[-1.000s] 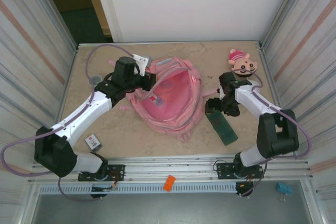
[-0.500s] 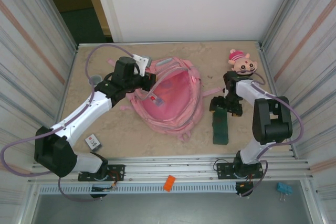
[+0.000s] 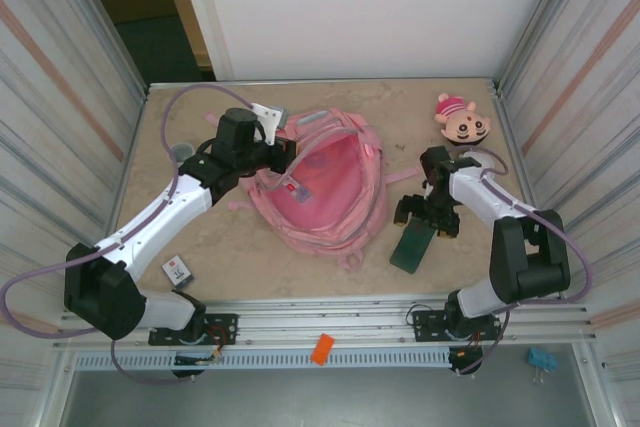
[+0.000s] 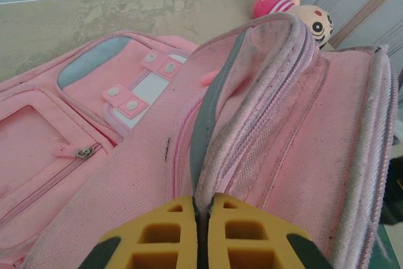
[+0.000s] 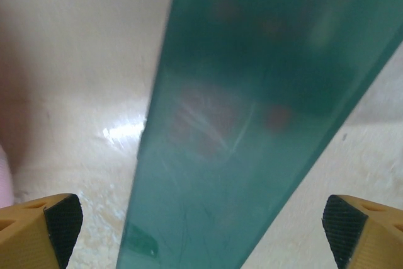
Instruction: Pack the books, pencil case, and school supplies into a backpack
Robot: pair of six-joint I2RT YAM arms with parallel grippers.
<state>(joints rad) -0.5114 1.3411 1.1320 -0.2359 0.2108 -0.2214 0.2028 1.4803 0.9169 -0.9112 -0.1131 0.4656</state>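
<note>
Right claw point(image 3: 428, 215) stands wide open over the green pencil case point(image 3: 412, 246), which lies flat on the table point(image 3: 400, 107) just right of the backpack point(image 3: 320, 192). Your left claw point(image 4: 203, 234) is closed on the backpack's rim and holds the mouth up. Before you close, I think you should centre the case between the fingers point(image 5: 38, 225) and take it across its narrow side. Compared with one second ago, the case has turned: its near end pointed away from the backpack, now toward it.
</note>
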